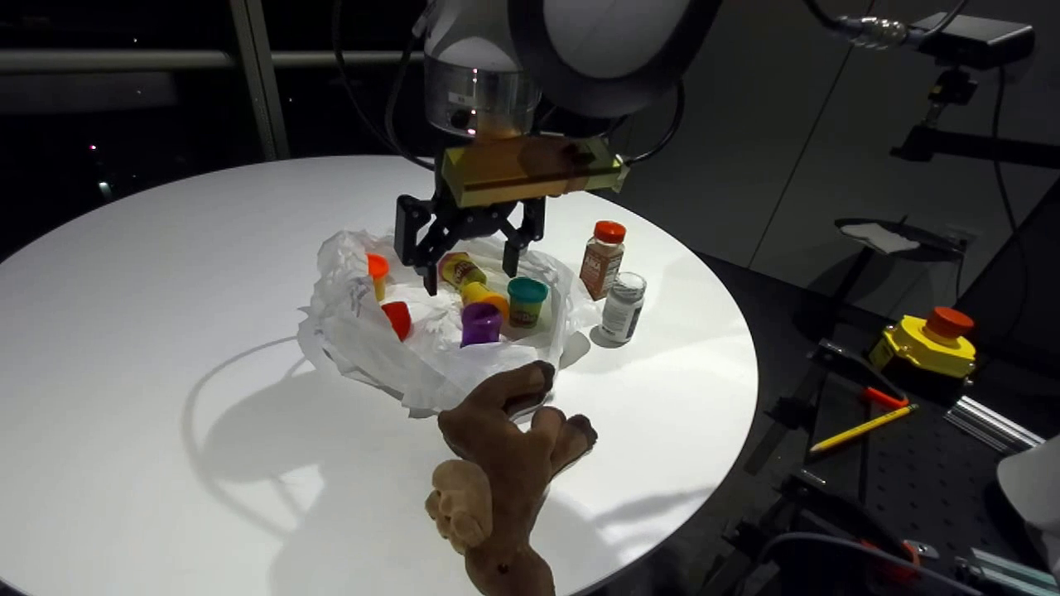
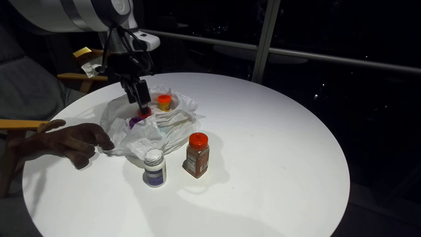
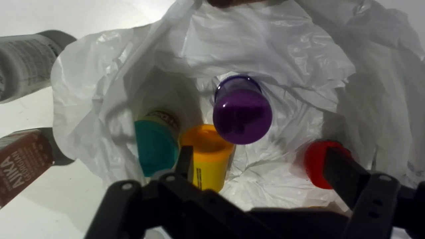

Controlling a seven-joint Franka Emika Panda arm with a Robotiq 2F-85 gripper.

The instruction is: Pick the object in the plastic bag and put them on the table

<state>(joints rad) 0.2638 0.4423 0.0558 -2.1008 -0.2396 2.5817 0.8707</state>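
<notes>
An open, crumpled white plastic bag point(image 1: 447, 377) lies on the white round table point(image 1: 124, 348). Inside it are several Play-Doh tubs: a purple one point(image 3: 242, 116), a teal-lidded one point(image 3: 156, 146), a yellow one with an orange lid point(image 3: 212, 166), a red-lidded one point(image 3: 315, 162), an orange-lidded one point(image 2: 164, 102) and a tilted yellow one point(image 1: 460, 271). My gripper point(image 1: 470, 277) is open and empty above the bag. In the wrist view, its fingers point(image 3: 259, 162) spread over the yellow tub and the red lid, with bare bag between them. Its base hides the bag's lower part there.
A red-capped spice bottle point(image 2: 197, 156) and a white bottle point(image 2: 155, 169) stand on the table close beside the bag. A brown plush toy point(image 1: 509, 447) lies against the bag's other edge, reaching the table rim.
</notes>
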